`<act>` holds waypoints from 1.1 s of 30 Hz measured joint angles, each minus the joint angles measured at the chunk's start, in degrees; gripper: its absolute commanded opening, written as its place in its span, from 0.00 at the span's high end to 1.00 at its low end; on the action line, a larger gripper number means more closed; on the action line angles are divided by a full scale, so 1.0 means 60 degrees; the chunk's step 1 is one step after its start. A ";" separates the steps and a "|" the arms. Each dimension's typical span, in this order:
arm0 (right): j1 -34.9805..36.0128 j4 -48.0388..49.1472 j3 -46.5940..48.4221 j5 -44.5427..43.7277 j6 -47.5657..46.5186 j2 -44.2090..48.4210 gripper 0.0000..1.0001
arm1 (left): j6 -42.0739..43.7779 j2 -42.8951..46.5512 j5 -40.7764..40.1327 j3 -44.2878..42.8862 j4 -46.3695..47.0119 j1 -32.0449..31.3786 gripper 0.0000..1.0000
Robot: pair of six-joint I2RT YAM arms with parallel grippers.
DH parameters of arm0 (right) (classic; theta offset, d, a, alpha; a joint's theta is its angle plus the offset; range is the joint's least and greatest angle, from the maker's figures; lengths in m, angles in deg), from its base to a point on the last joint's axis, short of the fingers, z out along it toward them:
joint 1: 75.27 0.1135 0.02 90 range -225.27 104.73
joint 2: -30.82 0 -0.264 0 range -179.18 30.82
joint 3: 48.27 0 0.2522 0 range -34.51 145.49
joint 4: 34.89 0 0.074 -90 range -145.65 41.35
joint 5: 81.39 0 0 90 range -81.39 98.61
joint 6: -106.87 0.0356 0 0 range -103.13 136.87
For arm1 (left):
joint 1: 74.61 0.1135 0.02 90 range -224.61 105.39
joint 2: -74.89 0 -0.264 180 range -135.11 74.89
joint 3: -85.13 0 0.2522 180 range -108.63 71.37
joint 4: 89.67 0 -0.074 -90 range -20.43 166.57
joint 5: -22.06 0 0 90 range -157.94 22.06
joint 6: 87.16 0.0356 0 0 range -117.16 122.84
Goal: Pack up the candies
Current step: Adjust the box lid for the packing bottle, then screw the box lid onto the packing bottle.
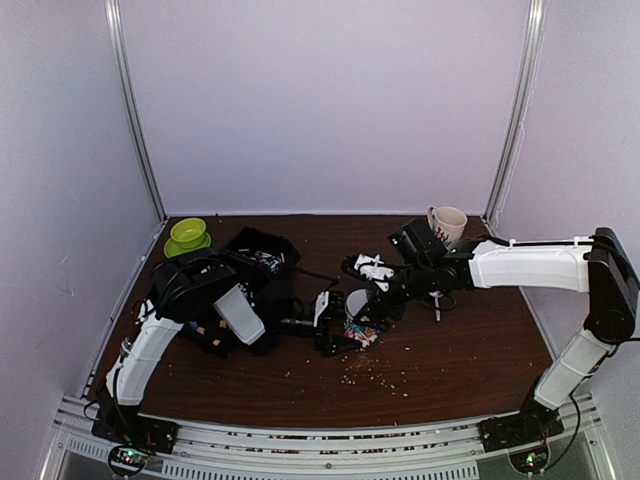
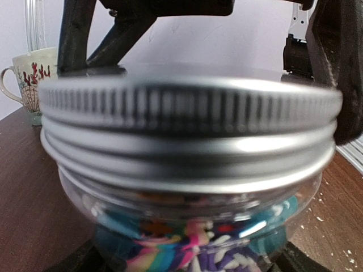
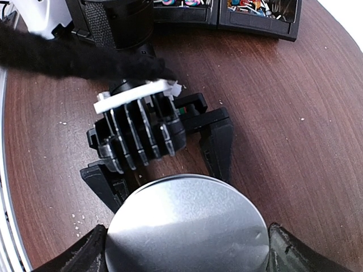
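A clear jar holds the candies, striped pink, blue, yellow and white; it stands mid-table. A silver screw lid sits on its neck, slightly askew. My left gripper reaches in from the left, its black fingers pressed on either side of the jar body under the lid. My right gripper comes down from above, its fingertips against opposite edges of the lid. More candies lie in a black tray.
A green bowl stands at the back left and a patterned mug at the back right. Pale crumbs lie scattered on the brown table in front of the jar. The tray's edge shows beyond the left gripper.
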 measured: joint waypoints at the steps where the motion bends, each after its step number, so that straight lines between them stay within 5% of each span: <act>1: 0.0018 -0.0080 0.0051 -0.0058 -0.0004 -0.0011 0.08 | 0.0000 0.0000 0.0000 0.0000 0.0000 0.0004 0.16; 33: 0.0076 -0.3027 0.2065 -0.0295 -0.1472 -0.0889 0.10 | 0.0135 -0.0062 0.0382 -0.0248 -0.0284 0.0025 0.19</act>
